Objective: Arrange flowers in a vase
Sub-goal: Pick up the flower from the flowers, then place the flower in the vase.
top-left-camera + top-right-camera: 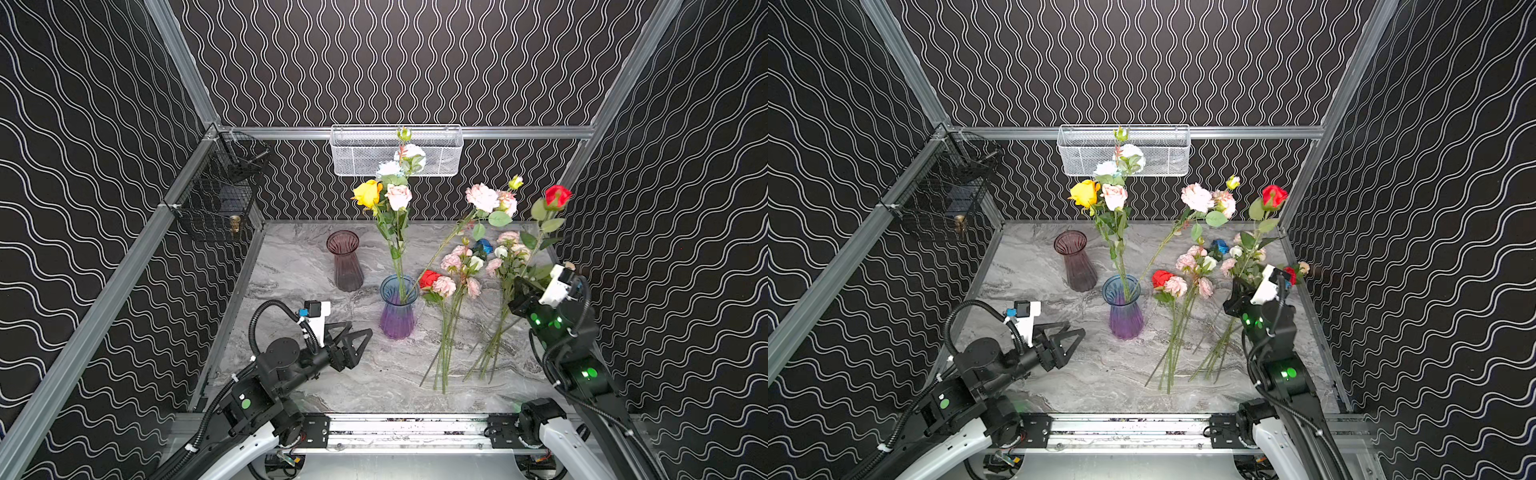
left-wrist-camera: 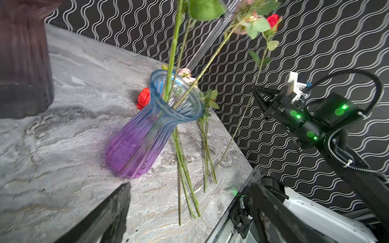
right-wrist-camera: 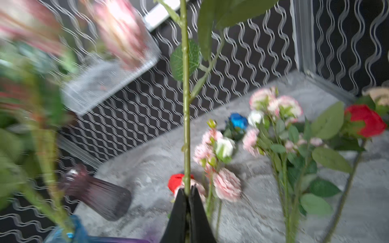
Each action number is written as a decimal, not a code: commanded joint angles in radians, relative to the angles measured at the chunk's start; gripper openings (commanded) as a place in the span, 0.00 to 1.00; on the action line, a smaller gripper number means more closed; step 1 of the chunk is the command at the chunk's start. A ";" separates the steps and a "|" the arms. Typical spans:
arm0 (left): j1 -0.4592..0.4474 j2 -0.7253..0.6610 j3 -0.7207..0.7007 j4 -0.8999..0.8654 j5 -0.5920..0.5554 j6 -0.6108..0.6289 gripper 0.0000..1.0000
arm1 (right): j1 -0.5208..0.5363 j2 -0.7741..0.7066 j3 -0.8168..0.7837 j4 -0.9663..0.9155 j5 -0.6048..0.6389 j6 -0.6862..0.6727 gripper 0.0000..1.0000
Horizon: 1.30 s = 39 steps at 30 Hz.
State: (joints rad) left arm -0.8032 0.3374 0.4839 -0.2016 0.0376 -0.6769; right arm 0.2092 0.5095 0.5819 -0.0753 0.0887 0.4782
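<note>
Over on the left, the left fingers (image 1: pixel 360 332) hover well above the grey marble-look counter (image 1: pixel 316 386), near the ribbed glass vase that fades from blue at the lip to purple at the base (image 1: pixel 397 307). They stand well parted and have hold of nothing. That vase stands upright around the middle of the counter and already carries several of the flowers (image 1: pixel 395 251): a yellow rose (image 1: pixel 367 193), a pale pink rose (image 1: pixel 398 196) just beside it, a white spray (image 1: pixel 409 157) rising above both, and a pink peony spray (image 1: pixel 484 197) leaning far out to the right. Behind it and to the left, apart from it, stands a smoky plum ribbed glass vase (image 1: pixel 345 262).

Over by the right wall, the right fingers (image 3: pixel 183 199) are pinched tight on the green stem of a long red rose (image 1: pixel 557 196), which stands nearly upright with its bloom high above the arm. From the left wrist view its lower end seems to reach the counter, though I can't swear it touches.

The rest of the flowers lie flat on the right half of the counter, stems toward the front. There is a bunch of pink and white sprays (image 1: pixel 453 286) with a second red rose (image 1: pixel 429 278) just beside the blue-and-purple vase, a blue bloom (image 1: pixel 483 247) farther back, and another pink bunch (image 1: pixel 509 251) partly under the right arm.
</note>
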 commanded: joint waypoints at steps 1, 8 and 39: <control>0.002 0.020 0.029 0.079 0.040 0.065 0.91 | 0.002 -0.093 -0.027 0.076 -0.082 -0.026 0.00; 0.002 0.170 0.175 0.125 0.134 0.184 0.86 | 0.001 -0.177 0.007 0.151 -0.311 -0.036 0.00; -0.001 0.531 0.356 0.537 0.433 0.319 0.67 | 0.762 0.332 0.241 0.236 -0.217 -0.253 0.00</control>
State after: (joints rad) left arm -0.8043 0.8761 0.8505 0.2390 0.4522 -0.3847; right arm 0.9558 0.8219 0.8062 0.0956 -0.1547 0.2558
